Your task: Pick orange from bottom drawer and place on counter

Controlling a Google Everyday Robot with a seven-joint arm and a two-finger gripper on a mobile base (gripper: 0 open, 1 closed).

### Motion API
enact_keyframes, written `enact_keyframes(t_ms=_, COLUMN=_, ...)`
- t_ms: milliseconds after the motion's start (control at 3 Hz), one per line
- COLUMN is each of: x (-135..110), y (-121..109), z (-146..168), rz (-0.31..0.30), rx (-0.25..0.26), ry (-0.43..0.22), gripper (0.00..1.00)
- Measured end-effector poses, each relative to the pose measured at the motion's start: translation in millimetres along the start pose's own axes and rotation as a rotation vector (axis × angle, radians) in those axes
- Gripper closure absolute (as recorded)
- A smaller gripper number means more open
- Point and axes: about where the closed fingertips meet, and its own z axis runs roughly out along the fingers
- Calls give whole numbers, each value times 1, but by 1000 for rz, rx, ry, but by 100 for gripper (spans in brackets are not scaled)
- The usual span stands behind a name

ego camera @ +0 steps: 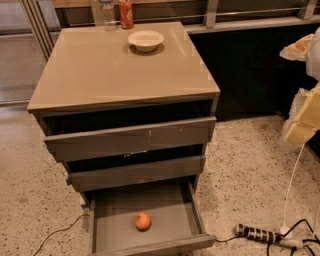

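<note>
**At the bottom drawer (185,210): orange (143,221) awaiting pickup**

Low at the near side of the grey cabinet, the bottom drawer stands pulled out with its floor exposed. The orange rests on that floor, roughly centred left to right, toward the near end and apart from the drawer walls. It lies nearer than the front of the middle drawer above.

The counter (100,70) is largely bare. A white bowl (145,40) sits toward its far edge, with a red soda can (126,13) and a clear bottle (107,12) beyond it.

The gripper (304,122) appears as a pale shape at the right edge of the view, well apart from the drawer and higher than it. Its jaws are spread.

Assessment: the pick step is at its start, and the reach into the drawer is not yet made. The next move calls for carrying the gripper left and down over the orange, keeping clear of the middle drawer's front, with the jaws wide enough to straddle the fruit. A round fruit is likely to roll if nudged off-centre.
</note>
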Motion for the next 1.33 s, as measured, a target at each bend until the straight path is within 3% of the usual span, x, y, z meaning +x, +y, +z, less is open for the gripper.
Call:
enact_keyframes(t_ms=667, x=-8, y=6, z=4, rz=-8, rx=-13, ry=-20, gripper=0)
enact_keyframes(t_ms=1000, x=-28, y=35, z=26, rz=-54, rx=-74, ry=-54, gripper=0)
enact_keyframes(t_ms=1333, x=-43, y=93, z=76, rz=-119, rx=-204, ry=-56, gripper=0)
